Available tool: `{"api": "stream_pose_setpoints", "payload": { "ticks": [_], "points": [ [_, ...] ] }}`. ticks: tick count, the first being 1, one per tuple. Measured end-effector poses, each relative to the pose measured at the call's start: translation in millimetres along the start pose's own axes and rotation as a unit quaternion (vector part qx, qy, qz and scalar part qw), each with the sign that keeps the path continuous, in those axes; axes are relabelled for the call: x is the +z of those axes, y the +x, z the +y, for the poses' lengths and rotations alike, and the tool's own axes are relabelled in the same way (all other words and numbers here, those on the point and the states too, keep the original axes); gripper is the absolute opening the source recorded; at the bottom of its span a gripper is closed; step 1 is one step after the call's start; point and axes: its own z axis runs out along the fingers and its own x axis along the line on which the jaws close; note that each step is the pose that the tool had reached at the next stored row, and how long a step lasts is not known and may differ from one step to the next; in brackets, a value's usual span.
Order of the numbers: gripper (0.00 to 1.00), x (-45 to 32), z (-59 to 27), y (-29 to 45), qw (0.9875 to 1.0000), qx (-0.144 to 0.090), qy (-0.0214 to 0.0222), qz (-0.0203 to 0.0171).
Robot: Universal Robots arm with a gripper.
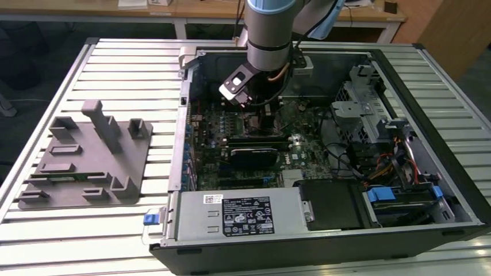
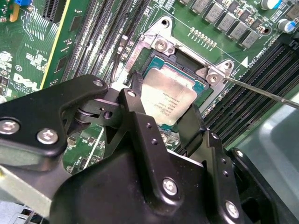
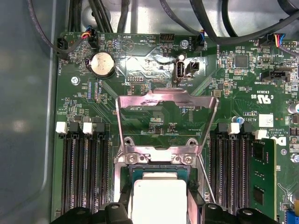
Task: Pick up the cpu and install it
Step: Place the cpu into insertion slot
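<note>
The cpu (image 2: 166, 100) is a flat square chip with a silvery top, and my gripper (image 2: 162, 101) is shut on it, one black finger on each of two opposite edges. It hangs within the silver-framed socket (image 2: 161, 44); I cannot tell whether it rests on the contacts. In the first wrist view the cpu (image 3: 158, 198) sits between the fingers (image 3: 125, 201) just below the socket frame (image 3: 156, 158), and the load plate (image 3: 166, 100) stands folded open. In the exterior view the gripper (image 1: 259, 110) reaches down into the open computer case (image 1: 429, 80) over the motherboard.
Memory slots (image 3: 84, 172) flank the socket on both sides. The thin socket lever (image 2: 261, 91) juts out beside it. A black block (image 1: 253, 155) lies on the board. Cables (image 1: 391, 167) and a drive cage fill the exterior view's right. A grey fixture (image 1: 84, 155) stands on the slatted table.
</note>
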Motion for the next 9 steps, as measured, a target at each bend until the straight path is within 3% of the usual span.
{"api": "stream_pose_setpoints", "payload": {
  "ticks": [9],
  "points": [
    [0.54, 0.1, 1.0, 0.0, 1.0000, 0.000, 0.0000, 0.0000]
  ]
}}
